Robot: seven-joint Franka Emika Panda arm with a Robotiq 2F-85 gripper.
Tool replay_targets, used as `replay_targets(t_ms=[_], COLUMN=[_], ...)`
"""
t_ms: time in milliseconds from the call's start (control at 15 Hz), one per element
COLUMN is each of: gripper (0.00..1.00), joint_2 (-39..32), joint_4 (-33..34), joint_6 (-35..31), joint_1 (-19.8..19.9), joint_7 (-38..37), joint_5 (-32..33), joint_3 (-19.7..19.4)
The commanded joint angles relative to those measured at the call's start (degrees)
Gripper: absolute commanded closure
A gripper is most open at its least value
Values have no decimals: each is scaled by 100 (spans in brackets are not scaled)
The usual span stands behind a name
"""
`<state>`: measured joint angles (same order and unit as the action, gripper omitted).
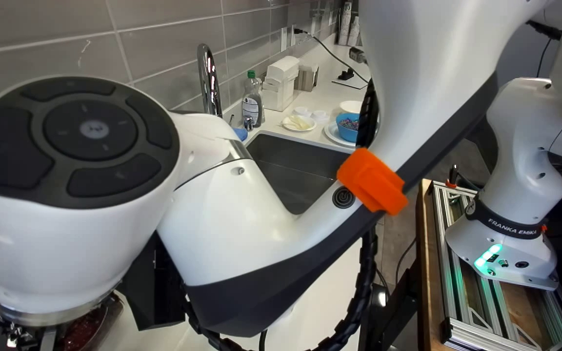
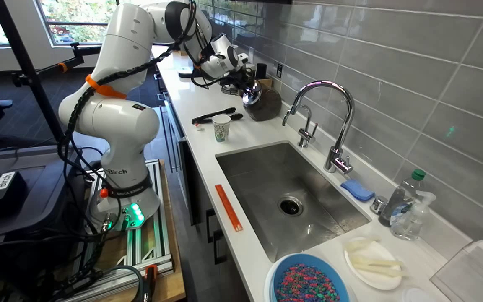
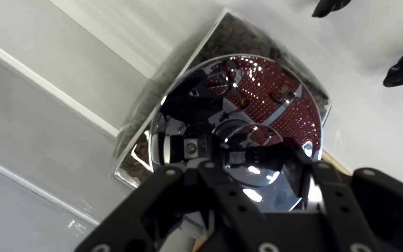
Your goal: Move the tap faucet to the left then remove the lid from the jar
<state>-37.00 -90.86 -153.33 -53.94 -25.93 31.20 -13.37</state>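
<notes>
The faucet [image 2: 345, 128] is seemingly pointing left, so that's looking done. The lid [image 3: 243, 101] is apparently sitting on the jar [image 2: 265, 108], awaiting removal; the gripper [image 3: 255, 150] is straddling its knob [image 3: 253, 137], fingers [image 3: 329, 182] pinching or not, I can't tell.

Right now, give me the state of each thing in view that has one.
Jar: holding dark brown contents
Lid: at the jar; seated or lifted, cannot tell
Gripper: at the lid; open or shut on its knob, cannot tell
Tall faucet: spout toward the jar's end, not running
Paper cup: upright
Tongs: spread
Blue bowl: holding colourful bits
Green-capped bottle: upright, cap on
Pump bottle: upright
</notes>
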Motion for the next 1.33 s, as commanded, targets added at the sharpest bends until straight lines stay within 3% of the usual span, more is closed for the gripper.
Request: replay_targets(t_ms=[0,400,1267], gripper=[79,79,79], joint_2=[253,433,1092], joint_4=[-320,-508,-1167], joint_6=[-65,-72,-107], joint_1=[-113,-138,276], joint_7=[-178,-144,-105], joint_5=[120,116,141], joint_3=[-117,-102,309])
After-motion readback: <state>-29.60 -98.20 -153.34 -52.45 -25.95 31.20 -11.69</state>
